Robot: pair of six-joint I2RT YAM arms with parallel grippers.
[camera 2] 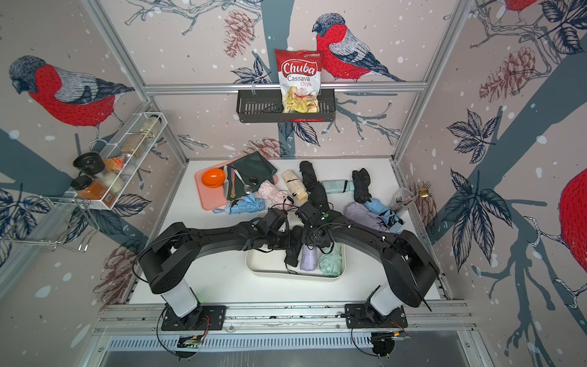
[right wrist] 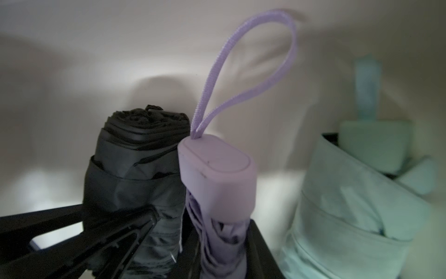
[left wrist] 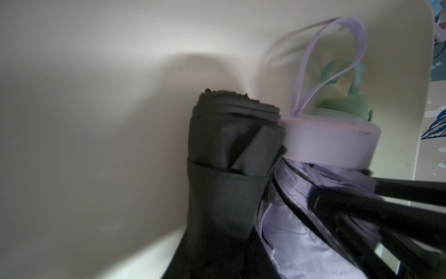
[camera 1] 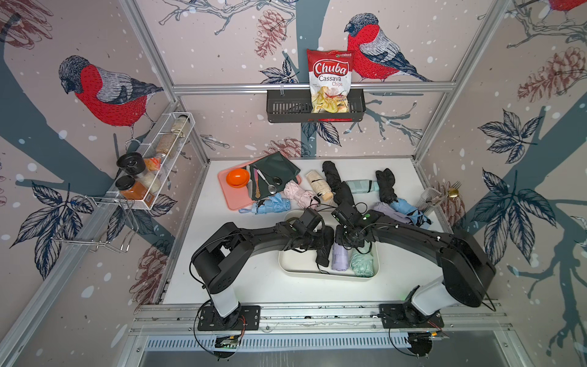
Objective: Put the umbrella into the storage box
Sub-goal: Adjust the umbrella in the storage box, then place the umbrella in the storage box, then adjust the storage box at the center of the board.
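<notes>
The off-white storage box (camera 1: 298, 263) (camera 2: 263, 264) lies between my two arms. Three folded umbrellas lie side by side in it: a black umbrella (camera 1: 324, 252) (left wrist: 229, 157), a lilac umbrella (camera 1: 339, 260) (right wrist: 217, 174) and a mint umbrella (camera 1: 362, 264) (right wrist: 350, 193). My left gripper (camera 1: 319, 241) (left wrist: 222, 253) is shut on the black umbrella. My right gripper (camera 1: 344, 240) (right wrist: 222, 253) is shut on the lilac umbrella, a finger against each side. The two grippers are almost touching over the box's far half.
Several more folded umbrellas lie on the table behind the box, among them a light blue umbrella (camera 1: 273, 203), a cream one (camera 1: 320, 186) and a black one (camera 1: 386, 184). A pink tray (camera 1: 232, 193) holds an orange bowl (camera 1: 237, 177) and cutlery. A black wall basket (camera 1: 286, 109) holds a chips bag.
</notes>
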